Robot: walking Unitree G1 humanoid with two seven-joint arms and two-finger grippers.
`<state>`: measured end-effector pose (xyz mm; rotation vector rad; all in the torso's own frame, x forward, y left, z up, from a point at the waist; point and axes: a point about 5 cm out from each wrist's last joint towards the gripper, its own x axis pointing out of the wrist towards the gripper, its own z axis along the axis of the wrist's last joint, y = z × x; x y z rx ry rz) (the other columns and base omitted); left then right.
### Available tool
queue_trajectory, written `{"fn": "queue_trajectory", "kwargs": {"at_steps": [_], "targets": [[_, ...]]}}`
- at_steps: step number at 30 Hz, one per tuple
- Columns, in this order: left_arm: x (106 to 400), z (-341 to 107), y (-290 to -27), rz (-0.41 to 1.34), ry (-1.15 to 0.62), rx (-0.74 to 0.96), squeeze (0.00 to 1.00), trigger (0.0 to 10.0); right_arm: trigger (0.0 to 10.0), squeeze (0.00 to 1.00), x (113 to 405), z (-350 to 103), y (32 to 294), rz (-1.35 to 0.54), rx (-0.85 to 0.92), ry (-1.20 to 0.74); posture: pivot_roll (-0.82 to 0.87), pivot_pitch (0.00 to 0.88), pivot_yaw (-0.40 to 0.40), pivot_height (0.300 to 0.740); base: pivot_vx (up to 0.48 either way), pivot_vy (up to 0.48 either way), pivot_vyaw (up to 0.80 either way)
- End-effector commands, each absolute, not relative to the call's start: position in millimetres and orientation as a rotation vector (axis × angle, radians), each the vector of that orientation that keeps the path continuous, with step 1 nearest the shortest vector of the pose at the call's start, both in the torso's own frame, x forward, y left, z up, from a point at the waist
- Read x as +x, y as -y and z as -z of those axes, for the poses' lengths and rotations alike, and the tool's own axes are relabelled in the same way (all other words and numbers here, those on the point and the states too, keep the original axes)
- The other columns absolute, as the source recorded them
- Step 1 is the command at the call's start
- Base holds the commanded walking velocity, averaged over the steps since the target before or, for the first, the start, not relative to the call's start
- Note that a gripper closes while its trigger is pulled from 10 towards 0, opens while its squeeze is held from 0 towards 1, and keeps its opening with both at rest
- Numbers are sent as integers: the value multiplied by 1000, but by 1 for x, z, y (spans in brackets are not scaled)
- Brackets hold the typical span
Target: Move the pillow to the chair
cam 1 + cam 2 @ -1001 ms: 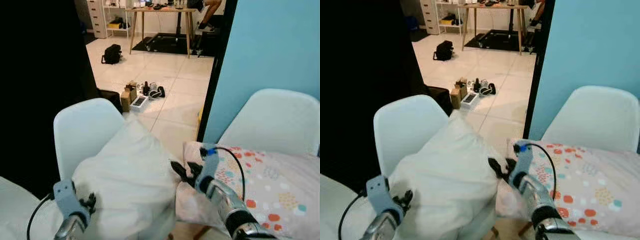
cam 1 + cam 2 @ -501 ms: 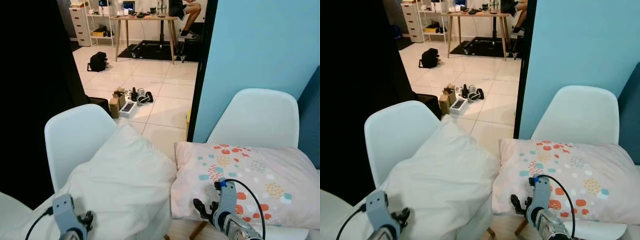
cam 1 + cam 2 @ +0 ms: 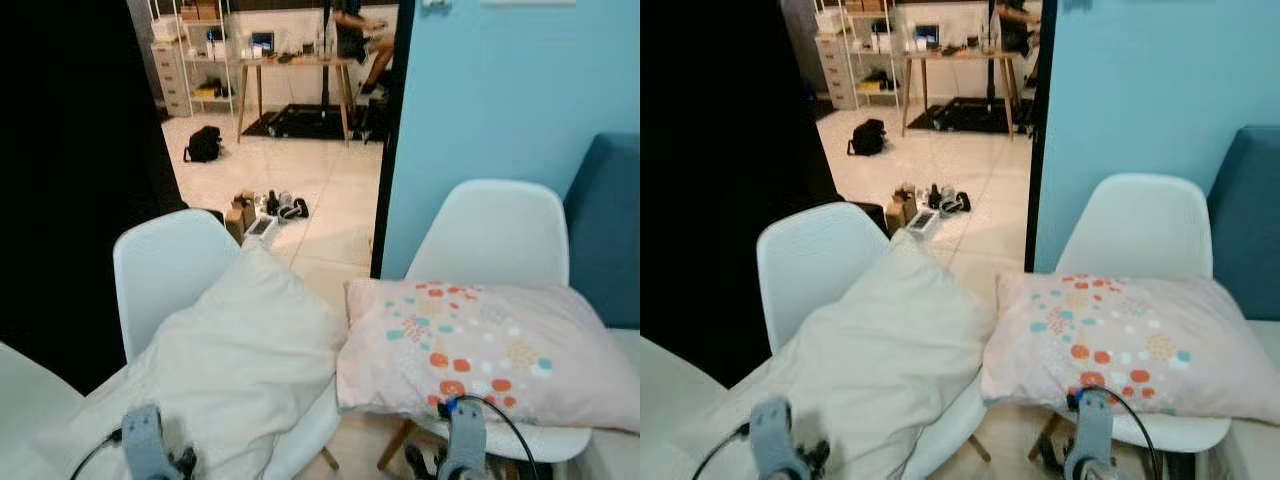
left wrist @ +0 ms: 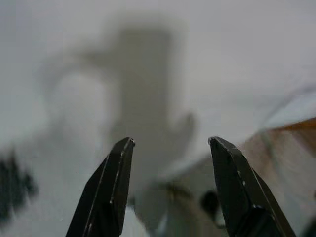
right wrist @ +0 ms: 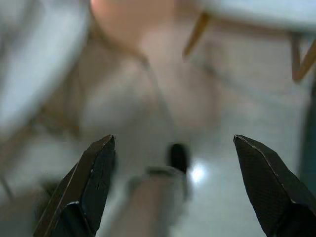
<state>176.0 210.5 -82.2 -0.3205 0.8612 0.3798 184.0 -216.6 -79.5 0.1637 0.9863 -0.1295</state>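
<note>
Both arms have dropped low since a second ago, right gripper off the pillow | left gripper point(image 4: 170, 185) fingers apart, empty, before white pillow point(image 3: 235, 370) on left chair point(image 3: 160, 275) | patterned pillow point(image 3: 460, 345) lies on right chair point(image 3: 495, 235) | right gripper point(image 5: 180, 187) fingers wide apart, empty, over floor point(image 3: 320, 195)

Left arm: I saw it hanging low at the frame's bottom edge, wrist up.
Left gripper point(image 4: 170, 185): its jaws stood apart, holding nothing.
Right arm: low too.
Right gripper point(image 5: 185, 185): jaws spread wide, empty.
</note>
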Motion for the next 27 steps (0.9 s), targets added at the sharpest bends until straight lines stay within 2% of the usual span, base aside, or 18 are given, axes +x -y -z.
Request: {"fn": "queue_trajectory", "kwargs": {"at_steps": [1, 10, 20, 27], "targets": [[166, 87, -211, -399, -909, -330, 0, 10000, 10000, 0, 191, 77, 209, 108, 154, -977, 133, 0, 7, 740, -386, 0, 0], [149, 92, -224, -442, -943, -322, 0, 10000, 10000, 0, 189, 79, 208, 95, 130, -984, 136, 0, 5, 740, -382, 0, 0], [146, 93, -225, -450, -958, -322, 0, 10000, 10000, 0, 191, 78, 209, 91, 112, -986, 133, 0, 4, 740, -384, 0, 0], [149, 93, -220, -437, -954, -329, 0, 10000, 10000, 0, 200, 74, 206, 85, 115, -964, 131, 0, 4, 740, -385, 0, -728]]}}
